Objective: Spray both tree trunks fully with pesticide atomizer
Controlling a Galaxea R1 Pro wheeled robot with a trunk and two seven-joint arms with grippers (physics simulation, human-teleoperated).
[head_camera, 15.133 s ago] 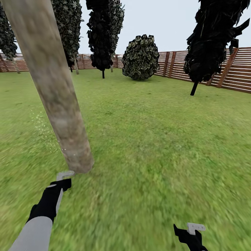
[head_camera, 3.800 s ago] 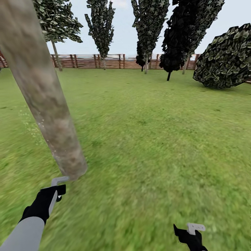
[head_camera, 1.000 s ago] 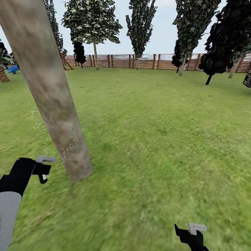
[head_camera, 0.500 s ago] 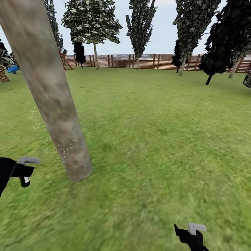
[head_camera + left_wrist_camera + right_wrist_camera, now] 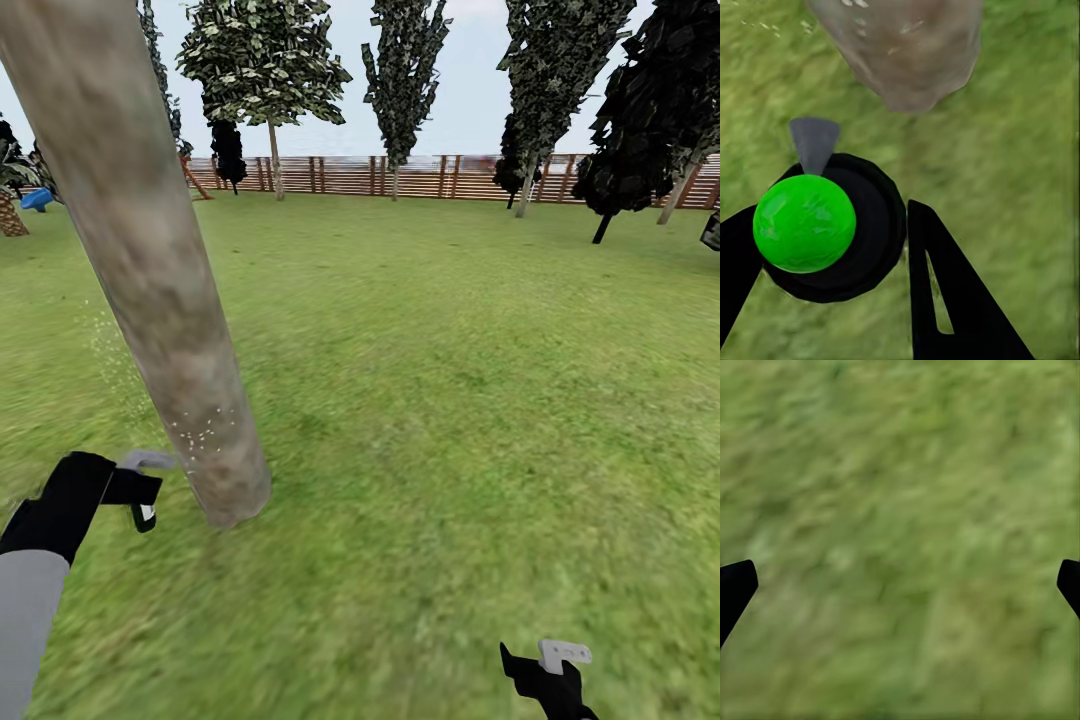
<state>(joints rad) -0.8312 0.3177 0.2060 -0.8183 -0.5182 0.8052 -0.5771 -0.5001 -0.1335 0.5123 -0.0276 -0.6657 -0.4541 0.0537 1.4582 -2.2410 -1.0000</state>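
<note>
The left tool (image 5: pixel 832 247) is pinched around the pesticide atomizer (image 5: pixel 806 223), whose bright green round top sits in a black collar between the two dark fingers (image 5: pixel 945 300), with the grey nozzle (image 5: pixel 814 142) pointing toward the foot of the tree trunk (image 5: pixel 907 52). In the head view the same tool (image 5: pixel 140 490) stands just beside the trunk's base, on its left side, near but apart from the bark. Half a second ago this arm was drawn out toward the left edge of the head view; it has now swung back in toward the trunk, roughly where it was a second ago. That looks like a sweeping pass with the nozzle across the lower trunk.

A patch of pale speckles (image 5: pixel 200 435) dots the lower tree trunk (image 5: pixel 150 260), and a faint scatter of specks hangs over the lawn (image 5: pixel 450 400) to its left. The speckled patch is small; most of the trunk above shows bare mottled bark, so coverage seems far from complete, and the second tree is yet to be treated.

The right tool (image 5: pixel 900 585) is spread wide with nothing between its tips, hanging low over grass (image 5: pixel 900 472).

Beyond, the slatted wooden fence (image 5: pixel 420 175) rings the garden.
</note>
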